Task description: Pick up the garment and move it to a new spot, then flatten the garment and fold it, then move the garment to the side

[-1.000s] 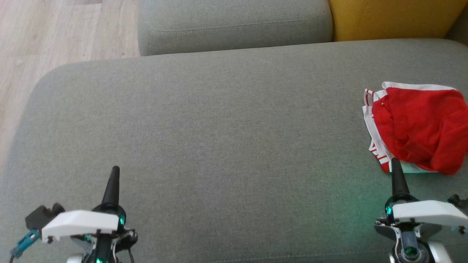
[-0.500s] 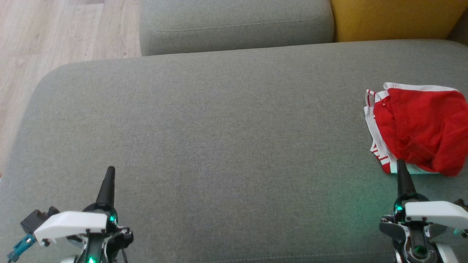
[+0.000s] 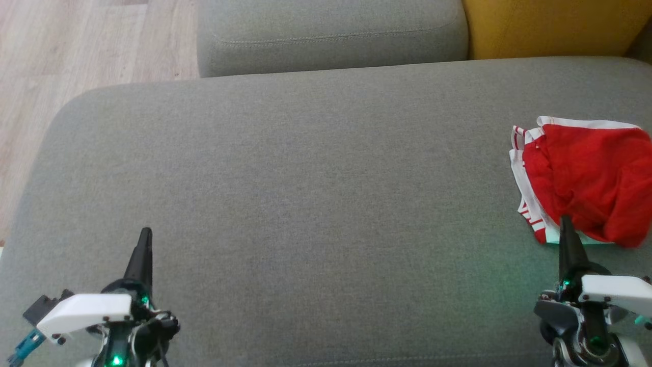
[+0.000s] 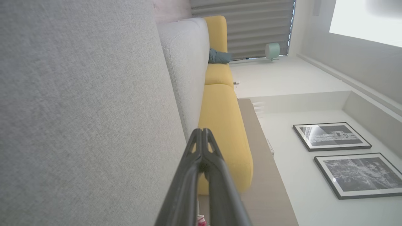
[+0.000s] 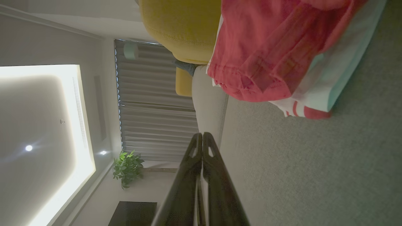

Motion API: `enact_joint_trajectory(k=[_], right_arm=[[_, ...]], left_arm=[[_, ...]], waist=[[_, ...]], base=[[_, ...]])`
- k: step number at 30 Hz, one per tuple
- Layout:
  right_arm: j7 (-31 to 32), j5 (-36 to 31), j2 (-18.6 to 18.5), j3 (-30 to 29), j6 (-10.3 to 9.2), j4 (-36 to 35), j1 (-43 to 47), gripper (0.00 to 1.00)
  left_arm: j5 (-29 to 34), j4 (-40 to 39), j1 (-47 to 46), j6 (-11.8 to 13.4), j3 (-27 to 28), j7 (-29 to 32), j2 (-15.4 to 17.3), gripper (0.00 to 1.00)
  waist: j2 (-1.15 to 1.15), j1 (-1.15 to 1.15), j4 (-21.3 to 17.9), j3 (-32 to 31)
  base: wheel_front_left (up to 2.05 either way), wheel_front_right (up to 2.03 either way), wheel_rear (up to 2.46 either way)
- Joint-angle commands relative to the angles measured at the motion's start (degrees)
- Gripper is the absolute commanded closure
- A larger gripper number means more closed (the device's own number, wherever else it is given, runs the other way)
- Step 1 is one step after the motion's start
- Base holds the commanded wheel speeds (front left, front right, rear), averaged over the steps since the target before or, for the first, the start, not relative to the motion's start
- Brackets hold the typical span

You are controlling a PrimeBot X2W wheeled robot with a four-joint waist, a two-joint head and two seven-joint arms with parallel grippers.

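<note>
A red garment [image 3: 586, 176] with white trim lies folded at the right edge of the grey sofa seat [image 3: 305, 193]; the right wrist view shows the garment [image 5: 267, 53] close ahead. My right gripper [image 3: 565, 223] is shut and empty, its tip just in front of the garment's near edge. In its own view the right gripper [image 5: 202, 135] has both fingers pressed together. My left gripper [image 3: 145, 233] is shut and empty at the lower left, over bare cushion. The left wrist view shows that gripper [image 4: 201, 130] with fingers together.
A grey back cushion [image 3: 331, 33] and a yellow cushion [image 3: 550, 25] run along the far side. Wooden floor [image 3: 61, 56] lies past the seat's left edge. Framed pictures [image 4: 333, 136] and a potted plant [image 5: 127, 168] belong to the room beyond.
Both grippers have drifted slightly outward in the head view, staying shut. The head camera shifted a little. The garment has not moved.
</note>
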Motion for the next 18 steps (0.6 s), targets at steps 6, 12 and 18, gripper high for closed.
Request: enact_joint_trajectory(k=[6, 12, 18], right_arm=[[1.53, 5.64, -0.94, 0.01, -0.05, -2.31, -2.83, 1.0], [2.26, 8.24, -0.89, -0.46, -0.05, -2.39, -2.89, 1.0], [2.35, 8.15, -0.81, -0.57, -0.05, -2.38, -2.9, 1.0]], left_arm=[[-4.76, -1.21, -4.03, -0.76, 3.39, 1.65, 0.93, 1.0], [-7.04, -1.02, -4.29, -0.92, 4.0, 2.37, 0.9, 1.0], [-6.97, -1.02, -4.3, -0.92, 4.08, 2.44, 0.84, 1.0]], waist=[[0.0, 0.0, 0.17, -0.02], [0.0, 0.0, 0.26, -0.04], [0.0, 0.0, 0.26, -0.04]], base=[[0.0, 0.0, 0.0], [0.0, 0.0, 0.0], [0.0, 0.0, 0.0]])
